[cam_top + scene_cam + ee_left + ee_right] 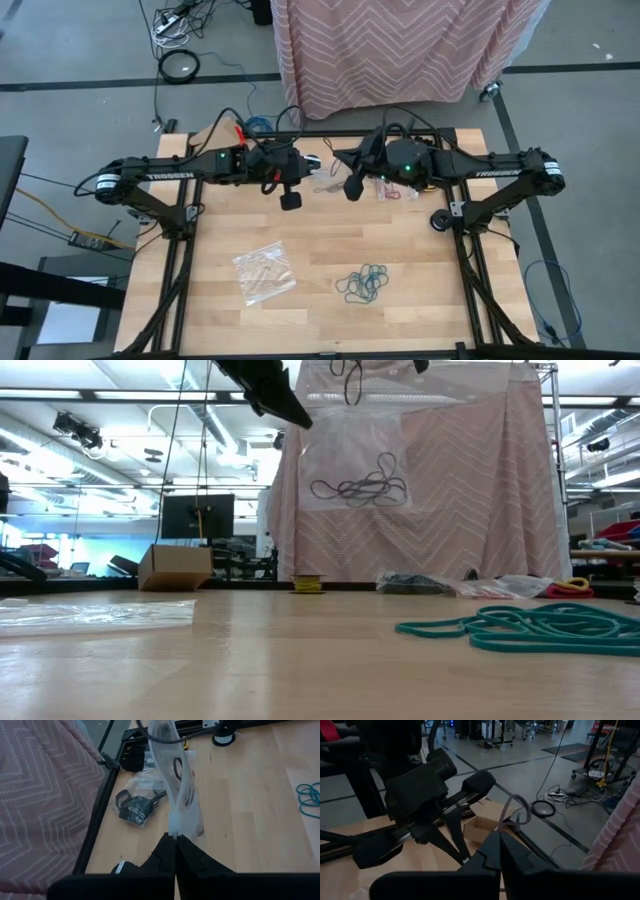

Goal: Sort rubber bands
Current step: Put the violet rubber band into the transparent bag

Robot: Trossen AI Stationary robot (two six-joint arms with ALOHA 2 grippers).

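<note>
A clear plastic bag (355, 460) hangs in the air over the table's far half, with black rubber bands (360, 487) inside it. My left gripper (175, 837) is shut on one end of the bag. My right gripper (500, 836) faces it, shut on a thin loop of dark rubber band. From above, the bag (325, 182) hangs from the left gripper (291, 200) only. A heap of teal rubber bands (362, 283) lies loose on the wood near the front. My left gripper pinches the bag's gathered edge (173, 826) between its two fingertips, coming from the table's left and slanting down. The bag stretches away from the fingers, clear of the table. My right gripper pinches a thin dark looped rubber band at its fingertips, nearly level, from the table's right.
A flat clear bag (265, 272) lies on the table's near left. More small bags, one with black contents (135, 807) and one with red bands (398, 190), lie by the far edge. A cardboard box (175, 567) and a pink cloth (400, 50) stand beyond the table.
</note>
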